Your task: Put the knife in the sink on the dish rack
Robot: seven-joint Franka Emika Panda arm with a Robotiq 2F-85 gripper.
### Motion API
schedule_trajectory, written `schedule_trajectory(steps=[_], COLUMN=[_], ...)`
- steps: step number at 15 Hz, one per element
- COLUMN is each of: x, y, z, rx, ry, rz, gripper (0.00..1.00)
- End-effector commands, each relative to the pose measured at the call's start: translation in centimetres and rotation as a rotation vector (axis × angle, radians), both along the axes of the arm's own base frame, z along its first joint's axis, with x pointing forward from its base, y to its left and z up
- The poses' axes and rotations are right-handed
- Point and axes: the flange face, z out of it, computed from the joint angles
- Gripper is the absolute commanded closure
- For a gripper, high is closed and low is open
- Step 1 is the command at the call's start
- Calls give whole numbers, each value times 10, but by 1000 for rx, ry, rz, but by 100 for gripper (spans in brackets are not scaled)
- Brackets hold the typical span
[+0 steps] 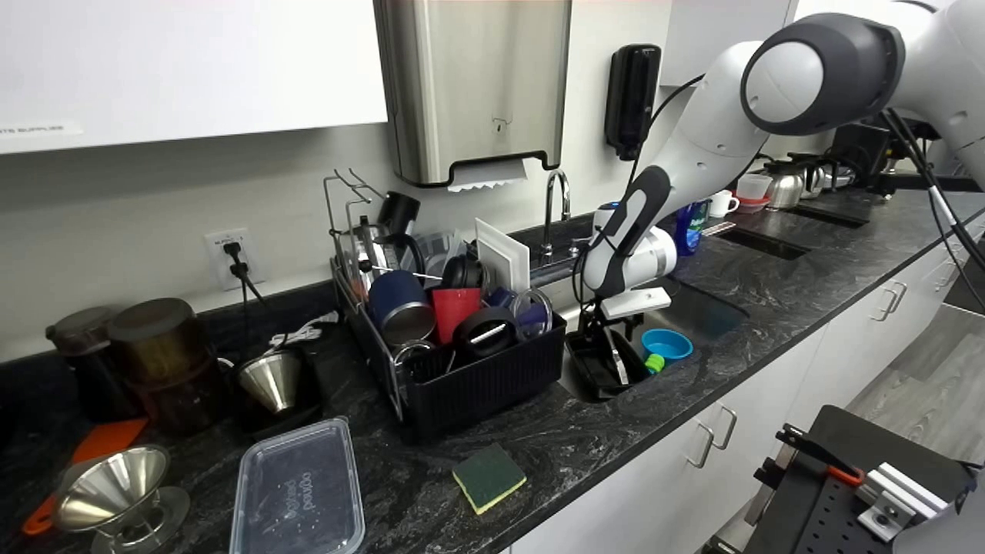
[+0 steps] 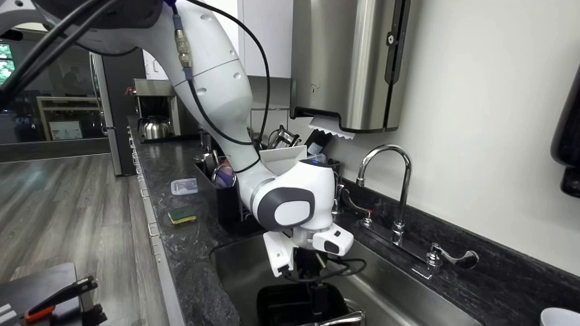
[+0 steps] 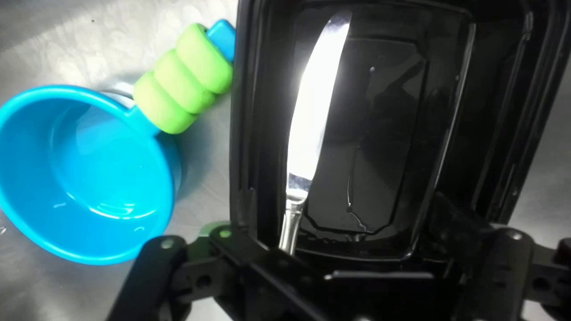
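A silver knife (image 3: 312, 111) lies in a black plastic tub inside the sink (image 1: 704, 308). Its blade shows fully in the wrist view, while its handle runs out of sight beneath the gripper's left side. Part of the knife (image 1: 619, 363) also appears in an exterior view. My gripper (image 3: 350, 214) reaches down over the tub with its fingers spread wide and nothing held between them. To the side of the sink stands the black dish rack (image 1: 492, 377), crowded with mugs, lids and a white square plate.
The black tub (image 3: 379, 133) has raised walls around the knife. Beside it sits a blue cup (image 3: 111, 169) with a green-gripped handle. A chrome faucet (image 2: 405, 181) arches behind the arm. On the counter are a sponge (image 1: 490, 477) and a clear lidded container (image 1: 300, 492).
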Motion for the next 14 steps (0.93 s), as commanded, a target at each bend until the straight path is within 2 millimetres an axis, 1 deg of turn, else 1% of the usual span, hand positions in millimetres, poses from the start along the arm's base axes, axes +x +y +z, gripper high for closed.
schedule_trajectory(steps=[1,5,8,14], x=[2,1,1,1], y=[-6,-3,-1,-11], z=[-11,-21,-24,-26], rx=[21,42,56,71], ry=[-65,-111,-129,-174], rz=[41,78,101,77], gripper=[0,0,0,0])
